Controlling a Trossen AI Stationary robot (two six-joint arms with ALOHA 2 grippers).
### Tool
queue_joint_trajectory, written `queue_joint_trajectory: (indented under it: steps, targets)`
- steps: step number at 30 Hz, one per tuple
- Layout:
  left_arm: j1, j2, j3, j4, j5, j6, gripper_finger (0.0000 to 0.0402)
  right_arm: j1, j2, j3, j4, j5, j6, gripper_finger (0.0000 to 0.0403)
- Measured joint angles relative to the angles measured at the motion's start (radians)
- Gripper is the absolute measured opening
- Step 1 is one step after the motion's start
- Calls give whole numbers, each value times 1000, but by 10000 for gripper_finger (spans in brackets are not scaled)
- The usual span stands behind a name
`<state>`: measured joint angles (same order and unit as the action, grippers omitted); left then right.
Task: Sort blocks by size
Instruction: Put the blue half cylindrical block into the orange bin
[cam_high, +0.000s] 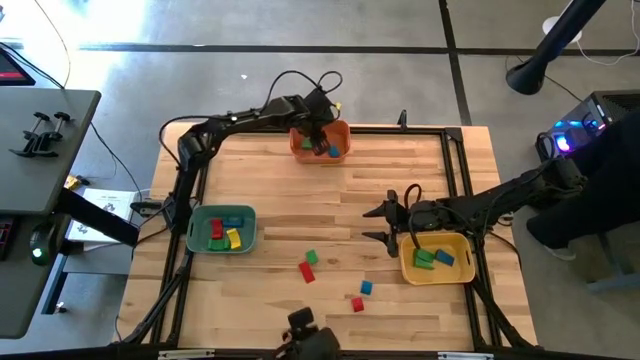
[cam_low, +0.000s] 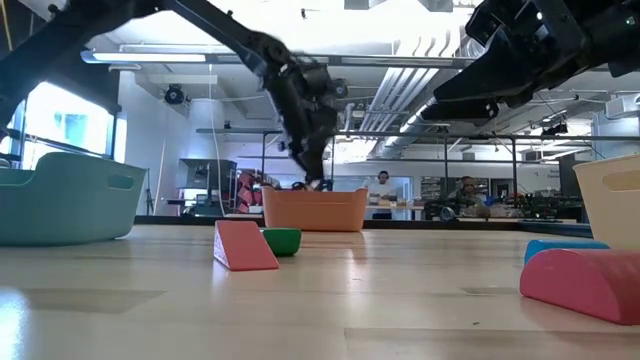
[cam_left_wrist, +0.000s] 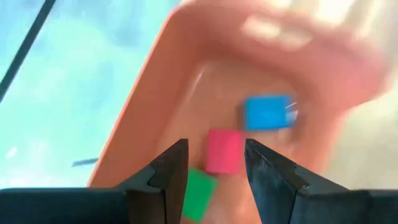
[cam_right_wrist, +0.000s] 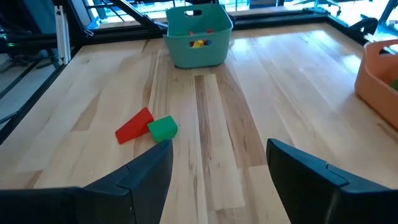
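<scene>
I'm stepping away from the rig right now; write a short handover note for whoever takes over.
Left gripper: open over the orange bin, nothing held; a red block, blue and green ones lie inside.
Right gripper: open, empty, beside the yellow bin.
Done: blocks sit in the orange, teal and yellow bins.
Left: four loose blocks on the table: green, red, blue, red.

An orange bin (cam_high: 322, 143) sits at the wooden table's (cam_high: 300, 220) far edge; a teal bin (cam_high: 221, 229) stands left, a yellow bin (cam_high: 437, 258) right. People sit in the room behind (cam_low: 380, 188).
</scene>
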<state>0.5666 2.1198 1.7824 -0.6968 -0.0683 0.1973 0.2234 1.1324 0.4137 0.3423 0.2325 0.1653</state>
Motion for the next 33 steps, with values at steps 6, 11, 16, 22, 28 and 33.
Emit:
queue_joint_trajectory:
  steps: [6, 11, 16, 22, 28, 33]
  targets:
    - [-107, -109, -98, 220, 291, -70, 135, 0, 0, 0, -16, 0, 37, 254]
    - [-268, -204, -250, 450, 303, -50, 116, 0, 0, 0, -18, 0, 37, 254]
    - [-436, -288, -430, 761, 300, -62, 100, 0, 0, 0, -18, 5, 40, 254]
    - [-543, -382, -681, 1089, 267, -125, 91, 2, 1, 0, -13, 23, 64, 254]
    - [-631, -456, -895, 1296, 156, -233, 90, 41, 1, 0, 51, 75, 70, 254]
    - [-777, -481, -955, 1277, -94, -252, 90, 116, 62, 0, 167, 142, 62, 254]
